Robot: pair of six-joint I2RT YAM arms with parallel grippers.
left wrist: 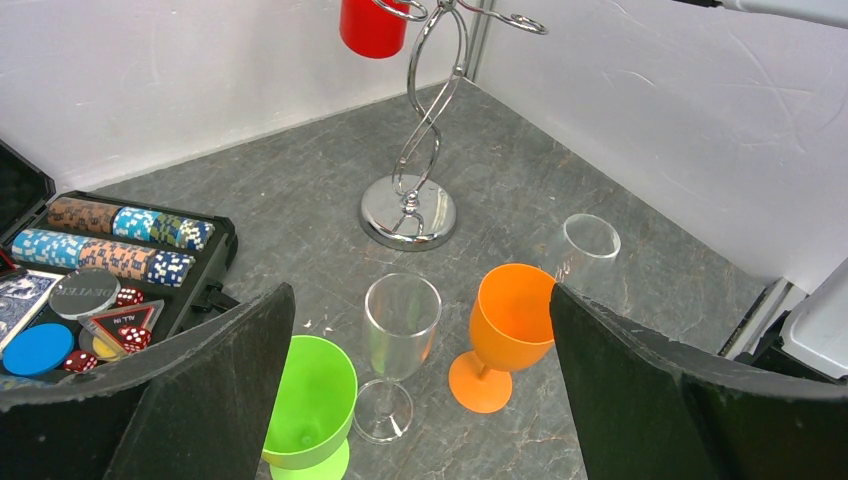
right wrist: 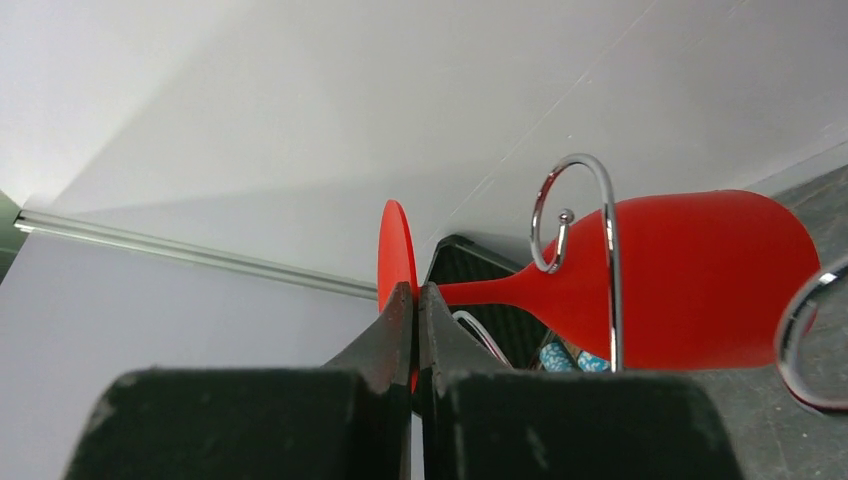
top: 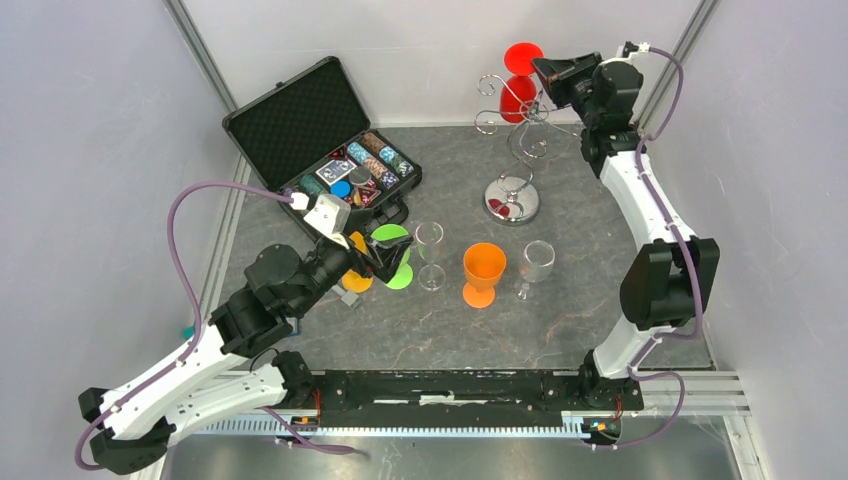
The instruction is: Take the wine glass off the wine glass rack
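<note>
A red wine glass [top: 518, 92] hangs upside down from a curled arm of the chrome wine glass rack [top: 512, 200] at the back right, its foot uppermost. My right gripper [top: 547, 70] is shut on the edge of that round foot. In the right wrist view the fingers [right wrist: 400, 320] pinch the thin red disc, and the stem of the wine glass [right wrist: 700, 280] runs through a wire loop of the rack [right wrist: 605, 210]. My left gripper [top: 385, 255] stands open high over the table, nothing between its fingers [left wrist: 240, 350]. The left wrist view shows the rack [left wrist: 408, 215] and the red bowl [left wrist: 372, 25] far ahead.
Several glasses stand in a row mid-table: a green one [top: 392, 240] right at my left gripper, a clear flute [top: 430, 250], an orange one [top: 483, 270] and a clear one [top: 537, 262]. An open black case of poker chips [top: 320, 130] lies at the back left.
</note>
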